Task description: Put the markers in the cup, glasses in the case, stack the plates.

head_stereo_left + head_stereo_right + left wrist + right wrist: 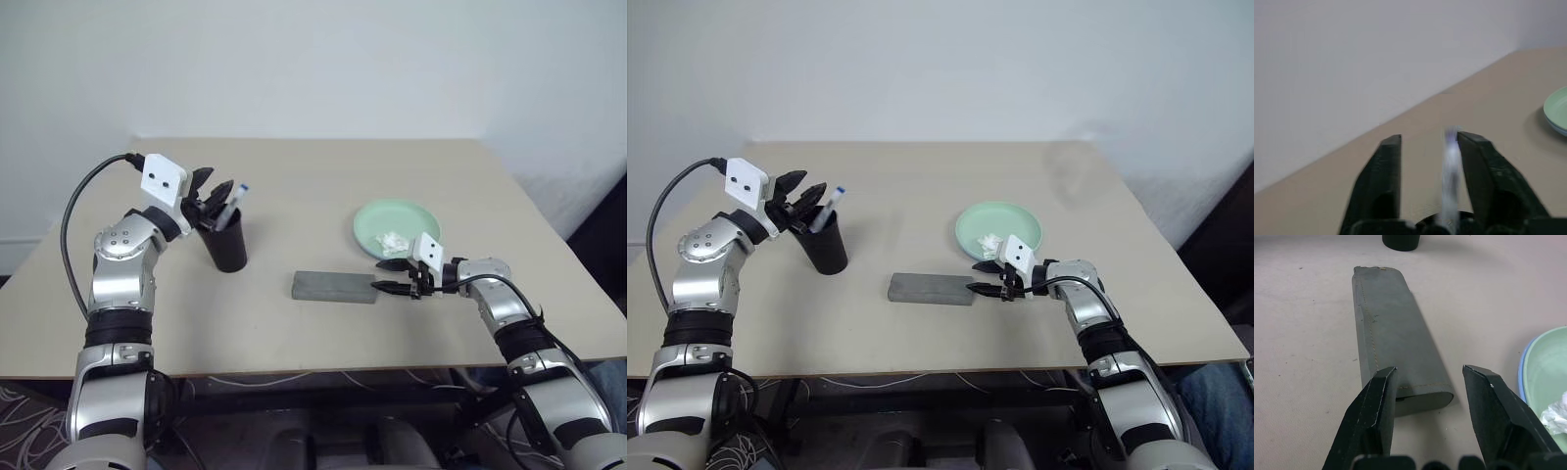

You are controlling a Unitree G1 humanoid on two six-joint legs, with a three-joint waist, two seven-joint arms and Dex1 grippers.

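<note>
Left wrist view: left pincer point(1425, 147) gapes, marker point(1451, 181) between fingers; right pincer point(1436, 382) open at case point(1391, 333).

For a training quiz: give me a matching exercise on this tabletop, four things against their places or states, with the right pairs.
Things:
1. marker
2. case
3. green plate
4. left gripper

Places or states:
A. lies shut on the table in front of the right gripper
B. stands in the black cup
C. jaws open at the cup's rim
D. holds a crumpled white scrap

Pairs: 1-B, 2-A, 3-D, 4-C
</note>
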